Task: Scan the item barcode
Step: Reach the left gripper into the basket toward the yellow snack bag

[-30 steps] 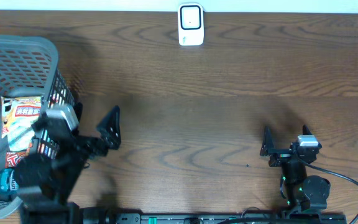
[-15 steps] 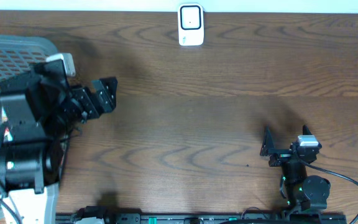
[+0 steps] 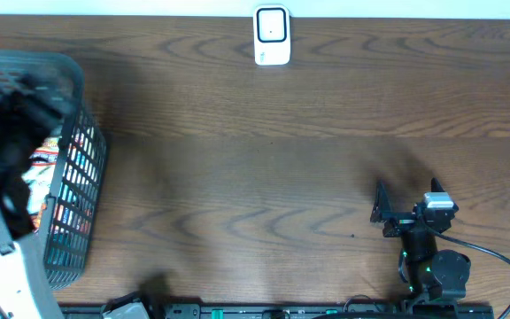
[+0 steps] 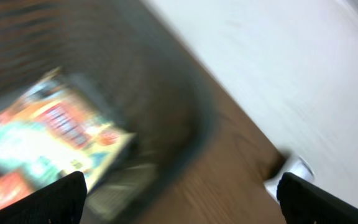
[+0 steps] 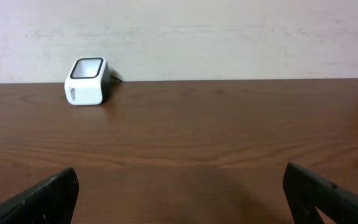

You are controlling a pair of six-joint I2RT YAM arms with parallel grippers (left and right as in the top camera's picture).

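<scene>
A: What does the packet (image 4: pixel 48 143) look like?

B: It is flat and glossy, printed in orange, red and teal with some white. The left wrist view is smeared, so the print cannot be read.

A: Where is it?

B: It is inside the grey mesh basket (image 3: pixel 73 168), below and ahead of the left tool (image 4: pixel 185 199), towards that tool's left. From overhead only a strip of it shows, because the blurred arm covers the rest.

A: Which way does it point?

B: It lies printed face up. One corner points away from the tool, towards the basket's far wall. Through the blur I cannot tell which way its long axis runs.

A: And the tools?

B: The left tool's jaws stand wide apart with nothing between them. The right tool (image 5: pixel 188 199) is also spread wide and empty, well above the bench (image 3: pixel 308 177).

A: Where is the scanner (image 3: pixel 272 35)?

B: It is a small white block with a dark window. It stands well ahead of the right tool, to that tool's left, at the bench's far edge. The left wrist view shows it ahead and to the right, past the basket rim.

A: What about the surface and the room?

B: The bench is dark brown wood with strong grain. A plain pale wall (image 5: pixel 229 37) rises directly behind it.
</scene>
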